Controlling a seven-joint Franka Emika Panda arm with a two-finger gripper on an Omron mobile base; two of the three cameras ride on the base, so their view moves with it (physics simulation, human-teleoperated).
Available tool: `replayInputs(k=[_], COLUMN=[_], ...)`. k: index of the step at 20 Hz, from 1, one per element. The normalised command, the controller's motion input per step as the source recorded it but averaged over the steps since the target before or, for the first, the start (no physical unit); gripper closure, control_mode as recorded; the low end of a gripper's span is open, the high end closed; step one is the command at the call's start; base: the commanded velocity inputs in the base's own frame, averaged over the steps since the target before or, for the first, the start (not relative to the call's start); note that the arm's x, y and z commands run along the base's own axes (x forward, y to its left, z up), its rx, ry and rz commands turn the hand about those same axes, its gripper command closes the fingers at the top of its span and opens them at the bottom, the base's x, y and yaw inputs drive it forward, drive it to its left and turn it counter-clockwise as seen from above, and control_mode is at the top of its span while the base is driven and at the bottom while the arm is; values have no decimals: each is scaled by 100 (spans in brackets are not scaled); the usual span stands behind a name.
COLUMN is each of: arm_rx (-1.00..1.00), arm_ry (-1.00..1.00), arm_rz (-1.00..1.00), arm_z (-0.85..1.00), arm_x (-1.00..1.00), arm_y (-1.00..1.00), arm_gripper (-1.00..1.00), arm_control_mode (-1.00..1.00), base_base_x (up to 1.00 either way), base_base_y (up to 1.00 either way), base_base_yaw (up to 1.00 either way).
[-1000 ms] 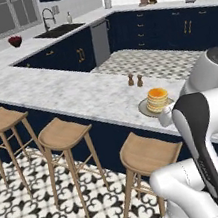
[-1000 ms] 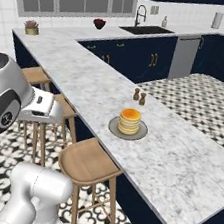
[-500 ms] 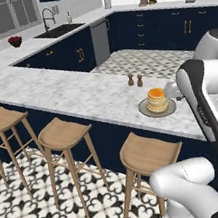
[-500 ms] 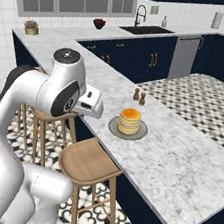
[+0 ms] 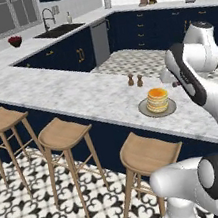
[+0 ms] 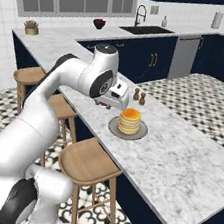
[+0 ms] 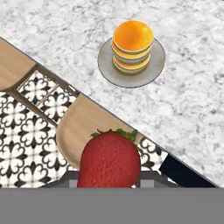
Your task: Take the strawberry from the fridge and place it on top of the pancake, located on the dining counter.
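Arm swung nearer the golden round pancake (image 7: 133, 46); pincer (image 7: 109, 175) grips the glossy strawberry (image 7: 109, 159).

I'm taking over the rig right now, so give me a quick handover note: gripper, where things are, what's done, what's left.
Gripper: shut on the strawberry, held above the dining counter edge, beside the pancake.
Pancake: stacked on its grey plate on the counter, nothing on top yet.
Done: strawberry fetched and carried to the counter.
Left: move over the stack, lower, release the strawberry on top.
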Motion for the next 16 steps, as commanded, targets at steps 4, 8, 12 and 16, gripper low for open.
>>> replayInputs(k=[4, 8, 12, 16], arm_rx=[0, 0, 0, 0], arm_ry=[1, 6, 8, 9], arm_rz=[-2, 0, 0, 0], arm_z=[-47, -46, -43, -29], arm_x=[100, 100, 97, 90], arm_y=[-14, -8, -27, -28], arm_gripper=[100, 100, 100, 100], arm_control_mode=[-100, -100, -100, -100], base_base_x=[0, 0, 0, 0], base_base_y=[0, 0, 0, 0], base_base_yaw=[0, 0, 0, 0])
